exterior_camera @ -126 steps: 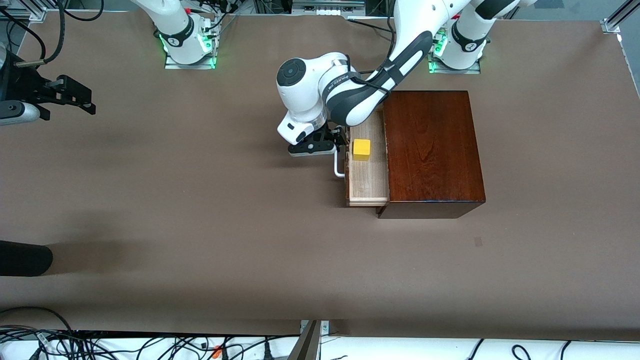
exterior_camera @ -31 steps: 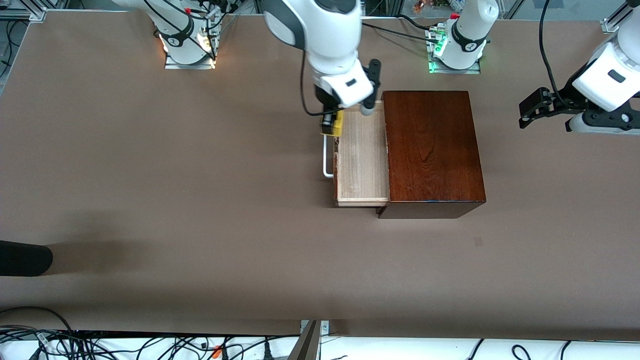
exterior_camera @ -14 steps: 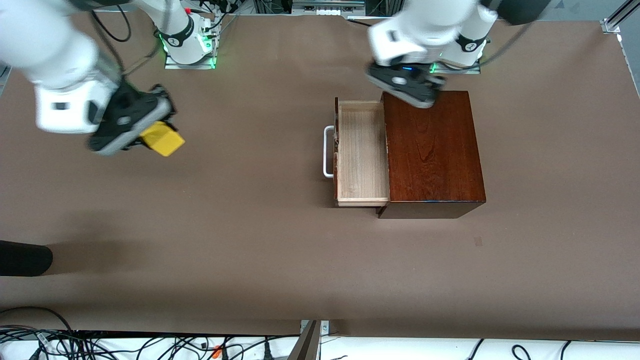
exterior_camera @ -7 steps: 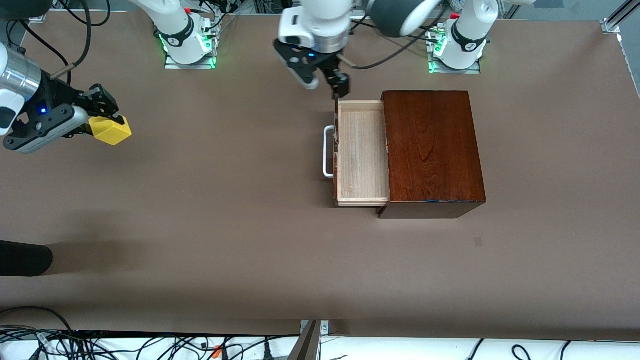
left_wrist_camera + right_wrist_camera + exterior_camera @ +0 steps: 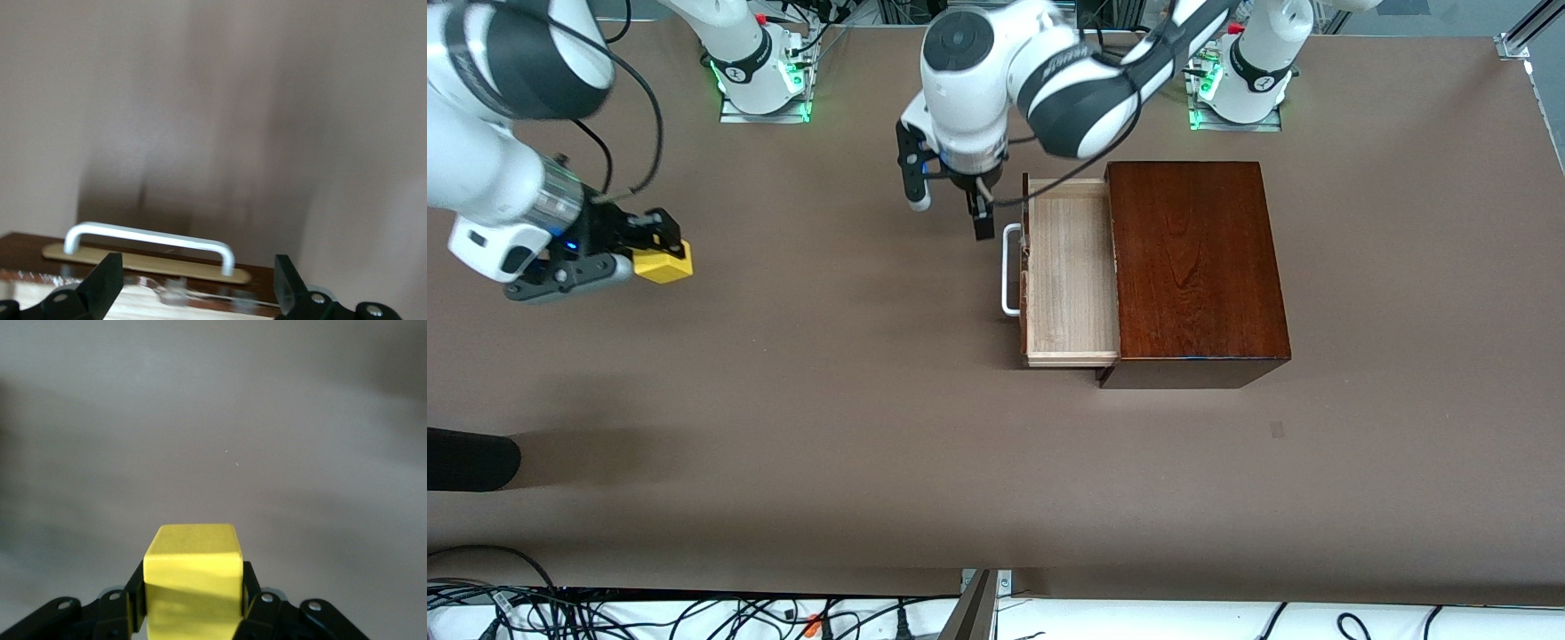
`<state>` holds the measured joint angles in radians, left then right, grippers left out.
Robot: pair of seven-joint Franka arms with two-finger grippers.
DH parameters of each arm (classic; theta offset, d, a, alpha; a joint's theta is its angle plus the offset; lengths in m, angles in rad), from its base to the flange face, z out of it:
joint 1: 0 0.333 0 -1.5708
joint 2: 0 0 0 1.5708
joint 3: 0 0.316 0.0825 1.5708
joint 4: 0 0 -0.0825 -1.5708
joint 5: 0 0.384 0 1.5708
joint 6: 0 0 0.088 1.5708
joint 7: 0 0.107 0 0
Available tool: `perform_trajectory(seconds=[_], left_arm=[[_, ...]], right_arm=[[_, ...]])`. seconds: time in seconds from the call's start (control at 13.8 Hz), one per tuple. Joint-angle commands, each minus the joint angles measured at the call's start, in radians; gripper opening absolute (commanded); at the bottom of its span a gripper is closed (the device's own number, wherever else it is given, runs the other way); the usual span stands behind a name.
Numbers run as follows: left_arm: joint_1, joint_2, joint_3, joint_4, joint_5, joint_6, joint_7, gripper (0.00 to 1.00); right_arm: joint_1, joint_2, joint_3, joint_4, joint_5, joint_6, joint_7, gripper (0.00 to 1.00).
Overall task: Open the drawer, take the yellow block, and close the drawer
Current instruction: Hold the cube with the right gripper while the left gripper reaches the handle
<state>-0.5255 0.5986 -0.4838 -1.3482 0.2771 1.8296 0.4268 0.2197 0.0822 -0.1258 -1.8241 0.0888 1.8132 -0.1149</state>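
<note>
The drawer [image 5: 1072, 271] of the dark reddish-brown wooden box [image 5: 1196, 267] stands pulled out, its pale inside bare. Its white bar handle [image 5: 1009, 271] [image 5: 150, 240] faces the right arm's end of the table. My left gripper [image 5: 944, 200] [image 5: 197, 283] hangs open just above the handle's end that lies farther from the front camera, with nothing between its fingers. The yellow block [image 5: 663, 263] [image 5: 193, 577] is clamped in my right gripper [image 5: 654, 258] [image 5: 193, 600], which is shut on it above bare table toward the right arm's end.
The brown table top [image 5: 827, 400] spreads wide between the two grippers. A dark rounded object [image 5: 467, 458] lies at the table's edge at the right arm's end. Cables [image 5: 649, 613] run along the edge nearest the front camera.
My left gripper has risen above the drawer's handle. My right gripper, still holding the yellow block, has shifted slightly toward the box and lower.
</note>
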Motion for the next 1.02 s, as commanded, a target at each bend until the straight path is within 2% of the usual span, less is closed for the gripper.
perform_trajectory(seconds=[0.0, 0.36, 0.94], left_arm=[[-0.013, 0.081, -0.001, 0.047, 0.105, 0.005, 0.102, 1.00], [-0.016, 0.130, 0.005, 0.032, 0.175, 0.014, 0.093, 1.00], [0.033, 0.109, 0.013, 0.009, 0.182, -0.081, 0.099, 1.00]], right_arm=[[-0.033, 0.011, 0.051, -0.061, -0.037, 0.066, 0.112, 0.12], [-0.034, 0.117, 0.051, -0.096, -0.092, 0.184, 0.159, 0.11], [-0.034, 0.323, 0.051, -0.083, -0.121, 0.382, 0.138, 0.11]])
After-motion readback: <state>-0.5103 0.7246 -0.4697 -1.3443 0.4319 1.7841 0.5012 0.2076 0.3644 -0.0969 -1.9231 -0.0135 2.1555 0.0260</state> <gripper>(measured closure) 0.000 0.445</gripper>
